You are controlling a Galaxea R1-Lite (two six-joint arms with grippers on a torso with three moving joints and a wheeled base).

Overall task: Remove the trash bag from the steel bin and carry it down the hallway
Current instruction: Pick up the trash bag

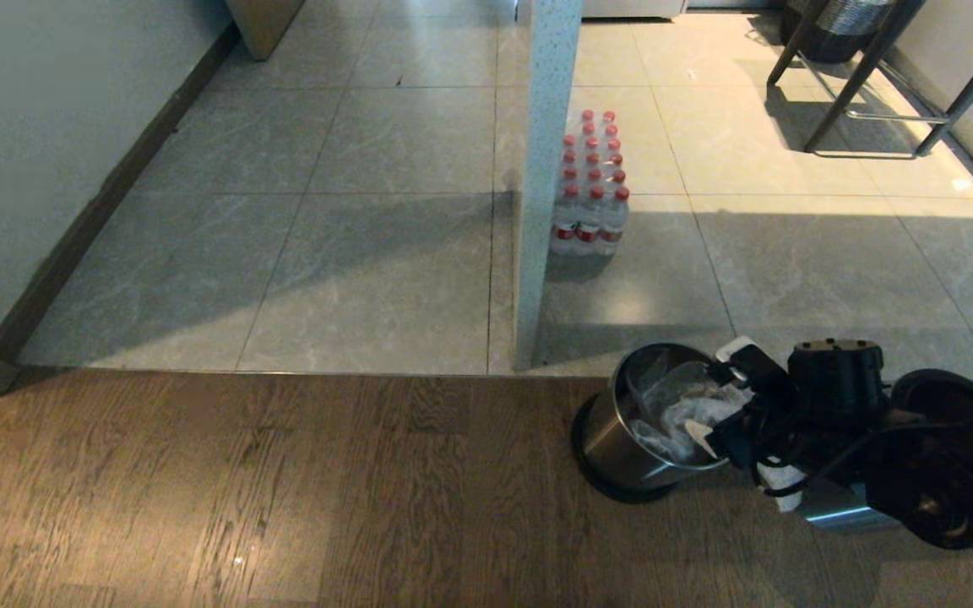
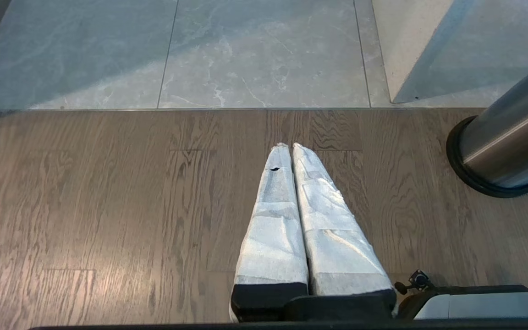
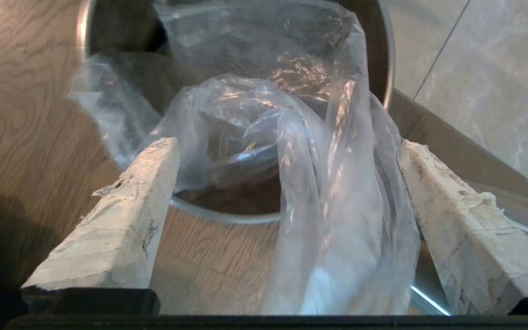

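Observation:
The steel bin (image 1: 613,443) stands on the wood floor at the lower right, tilted a little, with the clear trash bag (image 1: 676,404) crumpled inside it. My right gripper (image 1: 716,390) hovers at the bin's near rim. In the right wrist view the right gripper (image 3: 284,144) is open wide, and a loose fold of the trash bag (image 3: 332,192) rises out of the bin (image 3: 227,214) between the taped fingers (image 3: 126,215), close to one of them. My left gripper (image 2: 287,146) is shut and empty over the wood floor, beside the bin (image 2: 507,146).
The hallway's tile floor (image 1: 385,236) begins just beyond the wood. A white speckled partition (image 1: 547,169) stands behind the bin, with a pack of water bottles (image 1: 592,190) against it. Metal furniture legs (image 1: 867,84) are at the far right, and a wall with dark skirting (image 1: 73,245) on the left.

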